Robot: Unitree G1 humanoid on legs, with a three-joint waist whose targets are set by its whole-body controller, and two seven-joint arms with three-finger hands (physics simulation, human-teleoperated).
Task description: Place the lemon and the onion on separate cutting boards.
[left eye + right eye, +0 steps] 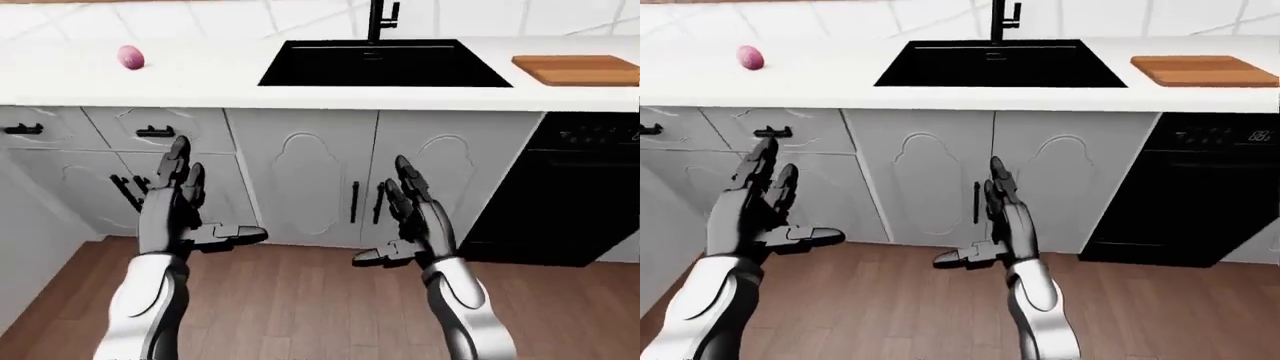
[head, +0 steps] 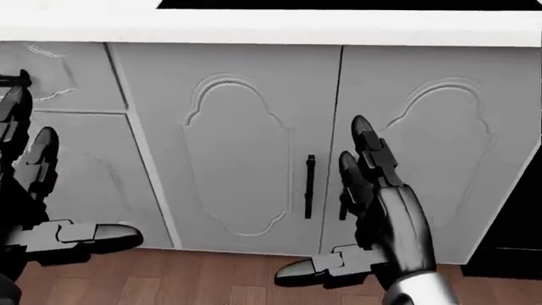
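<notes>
The onion is seen at the far left of the white worktop, well apart from the black sink. Below, the left hand is held up empty, fingers spread apart; the right hand likewise, fingers apart. One cutting board is spotted at the worktop's right

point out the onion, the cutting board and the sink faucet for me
onion (image 1: 131, 57): left-eye view, middle of its pink body.
cutting board (image 1: 577, 68): left-eye view, its wooden top.
faucet (image 1: 379, 20): left-eye view, its black upright stem.
</notes>
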